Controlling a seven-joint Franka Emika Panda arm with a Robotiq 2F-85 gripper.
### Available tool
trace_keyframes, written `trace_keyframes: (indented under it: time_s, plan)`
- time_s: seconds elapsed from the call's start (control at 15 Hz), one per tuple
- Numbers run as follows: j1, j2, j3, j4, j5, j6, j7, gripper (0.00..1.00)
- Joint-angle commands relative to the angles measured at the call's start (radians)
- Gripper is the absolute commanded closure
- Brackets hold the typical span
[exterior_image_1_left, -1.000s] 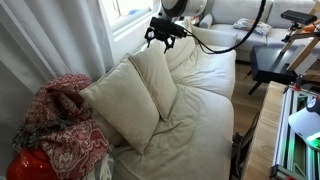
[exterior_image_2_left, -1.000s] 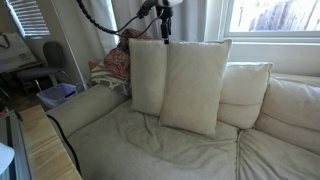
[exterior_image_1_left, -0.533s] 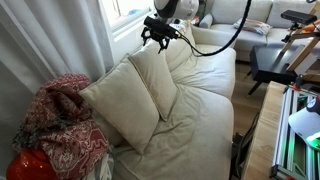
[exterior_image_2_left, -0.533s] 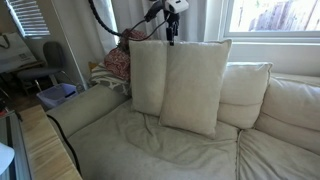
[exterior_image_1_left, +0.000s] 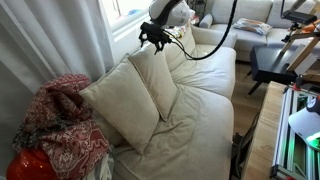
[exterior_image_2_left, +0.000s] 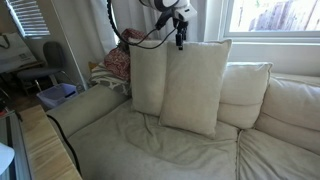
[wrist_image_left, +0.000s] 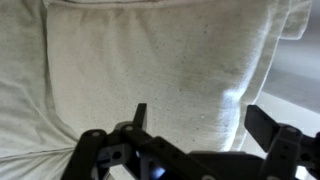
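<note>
My gripper (exterior_image_1_left: 153, 36) hangs open and empty just above the top edges of two cream cushions that lean against the back of a cream sofa (exterior_image_1_left: 205, 95). It also shows in an exterior view (exterior_image_2_left: 179, 37) over the nearer, larger cushion (exterior_image_2_left: 195, 85), with the second cushion (exterior_image_2_left: 147, 75) beside it. In the wrist view the fingers (wrist_image_left: 200, 122) spread wide over a cream cushion (wrist_image_left: 150, 60), not touching it. In an exterior view the two cushions (exterior_image_1_left: 125, 100) (exterior_image_1_left: 155, 78) overlap.
A red patterned blanket (exterior_image_1_left: 62, 125) is heaped by the sofa's arm, also in the other view (exterior_image_2_left: 117, 62). A third cushion (exterior_image_2_left: 245, 92) leans farther along the backrest. A window (exterior_image_2_left: 270, 17) is behind the sofa. A wooden table (exterior_image_1_left: 290, 130) stands beside the sofa.
The gripper has shifted sideways along the tops of the cushions, toward the window side. It stays open. The cushions have not moved.
</note>
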Motion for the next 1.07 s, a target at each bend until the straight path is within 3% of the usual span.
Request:
trace_keyframes:
  time_s: [0.0,0.13,0.2,0.27,0.53,0.87,1.0]
  plan:
    - [0.018,0.100,-0.027,0.110,-0.008,0.041,0.024,0.00]
    - [0.019,0.134,-0.032,0.145,-0.009,0.052,0.027,0.00]
    - [0.019,0.151,-0.033,0.161,-0.009,0.056,0.027,0.08]
    - [0.019,0.165,-0.035,0.174,-0.008,0.058,0.029,0.26]
    - [0.016,0.200,-0.041,0.218,-0.007,0.047,0.042,0.58]
    - [-0.005,0.166,-0.033,0.193,-0.007,-0.003,0.020,0.91]
    - [-0.022,0.129,-0.026,0.163,-0.007,-0.050,-0.001,0.99]
